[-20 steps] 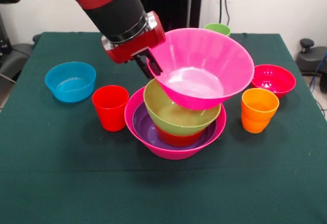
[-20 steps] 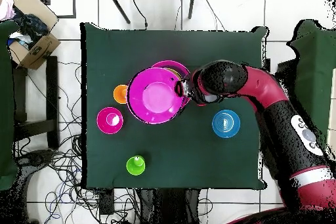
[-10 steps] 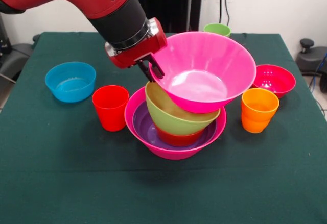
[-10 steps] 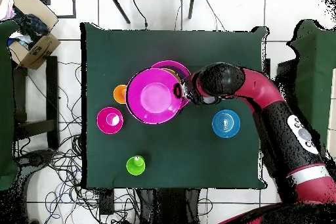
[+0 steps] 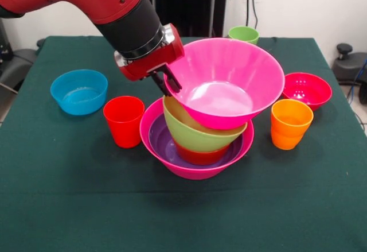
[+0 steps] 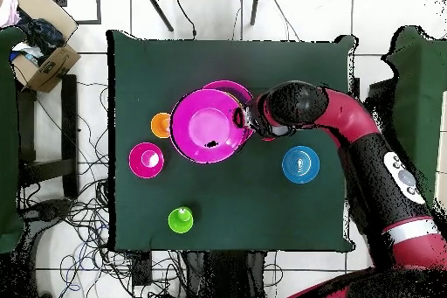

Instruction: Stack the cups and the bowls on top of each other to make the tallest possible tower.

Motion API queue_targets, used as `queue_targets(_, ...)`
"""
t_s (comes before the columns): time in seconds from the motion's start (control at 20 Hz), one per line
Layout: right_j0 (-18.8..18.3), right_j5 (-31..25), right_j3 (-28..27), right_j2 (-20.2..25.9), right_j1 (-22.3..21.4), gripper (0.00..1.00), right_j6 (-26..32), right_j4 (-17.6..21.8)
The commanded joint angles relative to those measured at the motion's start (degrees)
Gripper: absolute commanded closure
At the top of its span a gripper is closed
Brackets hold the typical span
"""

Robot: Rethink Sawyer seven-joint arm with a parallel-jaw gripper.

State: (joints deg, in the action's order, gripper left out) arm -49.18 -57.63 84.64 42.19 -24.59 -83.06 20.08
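The tower stands mid-table: a large hot-pink base bowl (image 5: pixel 189 169) holds a purple bowl (image 5: pixel 162 142), an orange-red bowl (image 5: pixel 198 156) and a lime green bowl (image 5: pixel 198 132). My gripper (image 5: pixel 167 83) is shut on the near-left rim of the second hot-pink bowl (image 5: pixel 225 82), which sits slightly tilted on the green bowl's top. In the overhead view this pink bowl (image 6: pixel 208 126) covers the stack, with the gripper (image 6: pixel 240 121) at its right rim. The red cup (image 5: pixel 123 120), orange cup (image 5: pixel 291 124) and lime green cup (image 5: pixel 243 33) stand loose.
A blue bowl (image 5: pixel 79 91) sits at the left and a crimson bowl (image 5: pixel 307 89) at the right. In the overhead view the orange cup (image 6: pixel 161 124), crimson bowl (image 6: pixel 146 160), green cup (image 6: pixel 181 219) and blue bowl (image 6: pixel 300 164) surround the stack. The arm hides the red cup there.
The held hot-pink bowl has come down a little over the lime green bowl and is still tilted. The gripper moved down with it, still shut on the rim.
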Motion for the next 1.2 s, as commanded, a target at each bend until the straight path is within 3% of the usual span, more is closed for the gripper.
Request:
queue_targets(0.05,2.0,-4.1,-4.0,-2.0,-0.1,1.0,8.0,4.1)
queue_targets(0.8,3.3,-9.4,-10.7,-2.5,0.0,1.0,13.9,8.9)
queue_targets(1.2,2.5,-8.8,-10.3,-2.2,0.8,1.0,13.8,11.3)
